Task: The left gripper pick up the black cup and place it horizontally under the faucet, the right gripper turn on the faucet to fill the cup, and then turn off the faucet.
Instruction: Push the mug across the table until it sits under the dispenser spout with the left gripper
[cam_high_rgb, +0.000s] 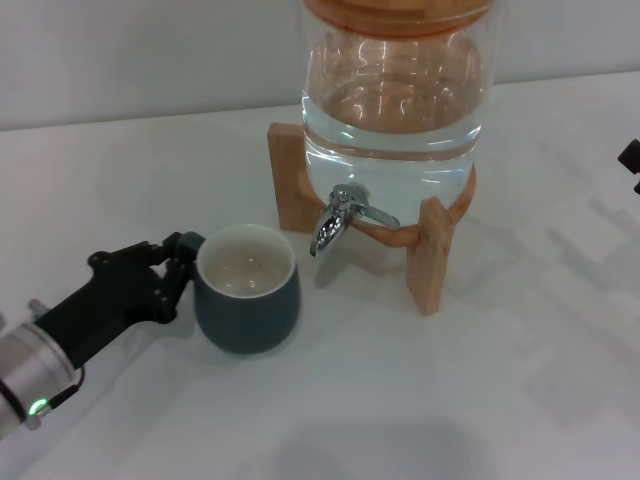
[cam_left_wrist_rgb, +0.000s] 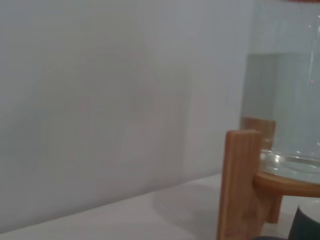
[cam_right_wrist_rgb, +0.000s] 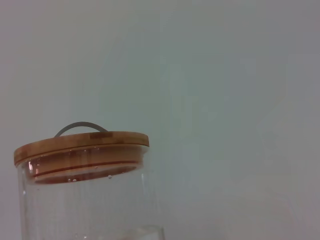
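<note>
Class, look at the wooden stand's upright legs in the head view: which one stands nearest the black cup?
The left front leg, beside the faucet. It stands just behind the black cup; the other front leg stands on the faucet's far side.

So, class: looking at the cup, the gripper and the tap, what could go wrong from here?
1. The left gripper is at the black cup's handle side; a poor grasp could tip it.
2. The cup stands left of the faucet spout, so water would miss.
3. The right gripper sits far off at the edge.
</note>
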